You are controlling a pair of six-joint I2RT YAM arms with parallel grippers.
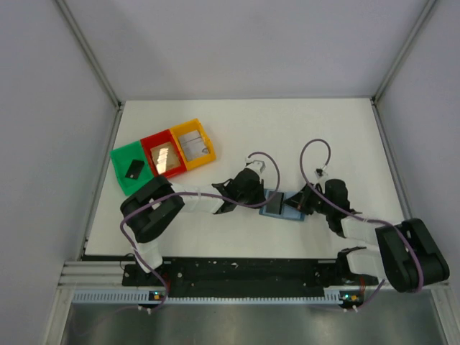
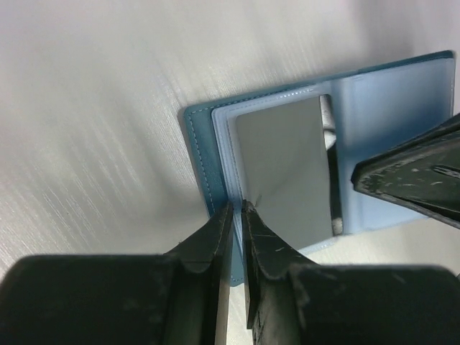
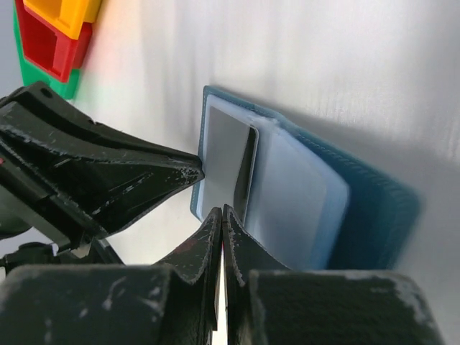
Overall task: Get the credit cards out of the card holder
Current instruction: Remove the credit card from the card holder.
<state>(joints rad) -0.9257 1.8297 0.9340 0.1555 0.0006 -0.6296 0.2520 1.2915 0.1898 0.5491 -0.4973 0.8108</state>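
To your left, the green tray [image 1: 123,159], red tray [image 1: 152,141] and yellow tray [image 1: 185,129] sit in a row on the surface [image 1: 287,136]. At mid-surface your left hand [image 2: 237,208] has its fingers nearly together, nipping the pale pocket edge of the card holder [image 1: 277,209], which lies open and flat between both arms. A grey card [image 2: 287,172] sits in its left pocket. Your right hand [image 3: 221,212] is pressed together, tips at that card's edge; you cannot tell whether it grips anything.
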